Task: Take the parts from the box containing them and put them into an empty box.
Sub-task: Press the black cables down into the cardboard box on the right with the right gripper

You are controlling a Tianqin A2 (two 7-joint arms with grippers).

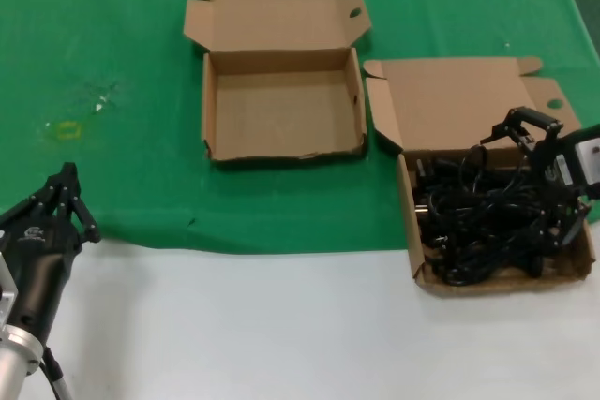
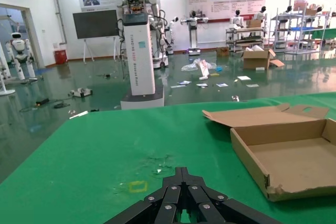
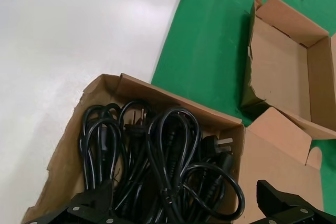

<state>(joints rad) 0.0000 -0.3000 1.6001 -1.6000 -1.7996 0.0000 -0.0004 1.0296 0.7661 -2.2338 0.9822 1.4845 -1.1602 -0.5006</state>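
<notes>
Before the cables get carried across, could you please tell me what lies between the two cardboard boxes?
In the head view, only a narrow strip of bare green cloth separates the empty box from the box of cables. Nothing lies on it.

No lettering can be read on the boxes, the cables or the hall's wall boards.

Two cardboard boxes (image 1: 281, 105) (image 1: 487, 138), perhaps several tangled black cables (image 1: 487, 217).
</notes>
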